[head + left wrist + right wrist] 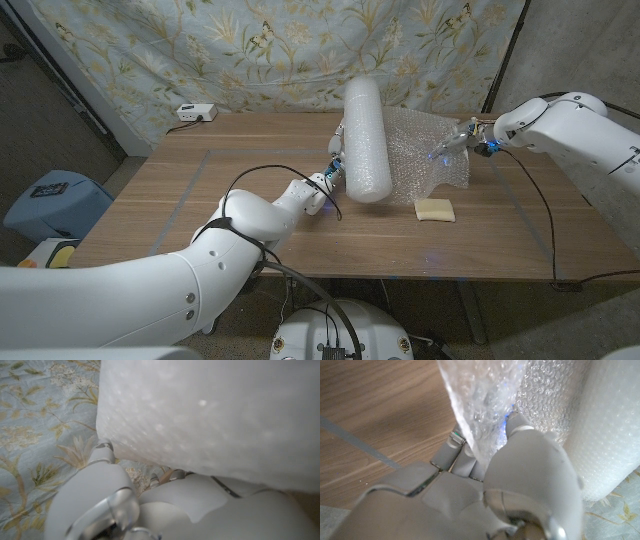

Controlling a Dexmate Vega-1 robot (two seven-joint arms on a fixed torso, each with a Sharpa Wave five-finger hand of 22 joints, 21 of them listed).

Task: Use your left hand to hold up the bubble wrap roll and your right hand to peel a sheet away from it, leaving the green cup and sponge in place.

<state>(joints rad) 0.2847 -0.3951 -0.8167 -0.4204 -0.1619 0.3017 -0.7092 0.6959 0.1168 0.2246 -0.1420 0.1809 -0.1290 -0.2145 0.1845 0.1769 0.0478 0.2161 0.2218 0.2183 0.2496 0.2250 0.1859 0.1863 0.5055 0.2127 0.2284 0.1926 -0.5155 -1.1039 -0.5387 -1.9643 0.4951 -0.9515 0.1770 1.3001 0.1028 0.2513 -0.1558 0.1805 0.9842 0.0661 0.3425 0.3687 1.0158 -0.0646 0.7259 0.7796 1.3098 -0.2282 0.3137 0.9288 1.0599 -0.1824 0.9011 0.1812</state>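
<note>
The bubble wrap roll (366,140) is on its side near the table's middle, held from its left side by my left hand (334,165). In the left wrist view the roll (210,415) lies against that hand (150,505). A clear sheet (425,150) stretches rightward from the roll to my right hand (462,138), which pinches its free edge. In the right wrist view the sheet (482,405) runs between that hand's (485,485) thumb and fingers, with the roll (607,435) beyond. A pale sponge (434,209) lies on the table below the sheet.
A white box with a cable (196,113) sits at the table's far left edge (200,128). A floral curtain (280,50) hangs behind the table. A blue bin (50,200) stands on the floor at the left.
</note>
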